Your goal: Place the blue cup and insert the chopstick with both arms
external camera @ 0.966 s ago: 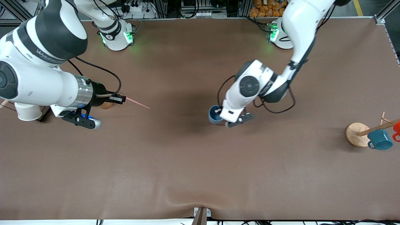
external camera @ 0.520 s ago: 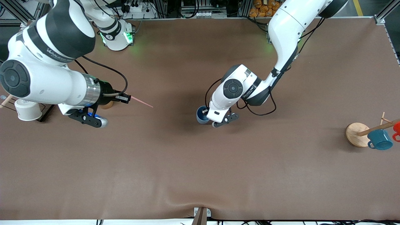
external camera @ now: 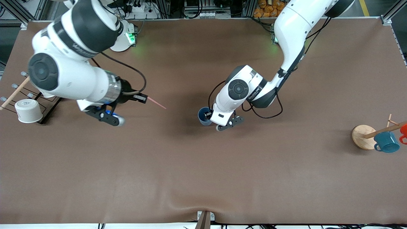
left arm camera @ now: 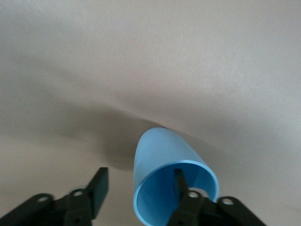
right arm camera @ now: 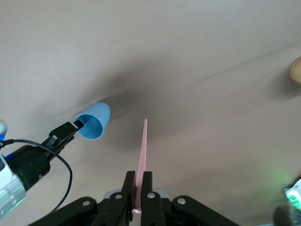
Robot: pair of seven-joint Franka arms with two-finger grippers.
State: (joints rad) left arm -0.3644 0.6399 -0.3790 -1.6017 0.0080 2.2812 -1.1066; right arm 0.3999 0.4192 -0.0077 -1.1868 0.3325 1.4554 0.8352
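The blue cup (external camera: 203,116) stands upright on the brown table near its middle, and it also shows in both wrist views (left arm camera: 164,160) (right arm camera: 94,121). My left gripper (external camera: 208,114) (left arm camera: 138,181) is open at the cup's rim. One of its fingers (left arm camera: 178,181) is inside the cup and the other (left arm camera: 99,188) is outside, clear of the wall. My right gripper (external camera: 142,98) (right arm camera: 138,181) is shut on the pink chopstick (external camera: 157,104) (right arm camera: 142,155). It holds the stick over the table toward the right arm's end, with the tip pointing toward the cup.
A wooden mug rack (external camera: 362,136) with a teal mug (external camera: 386,142) and a red mug (external camera: 403,130) stands at the left arm's end. A white cup (external camera: 28,110) sits on a black wire rack (external camera: 47,109) at the right arm's end.
The left gripper carried the cup a little toward the right arm's end and then opened its fingers. The right arm has moved toward the cup with the chopstick.
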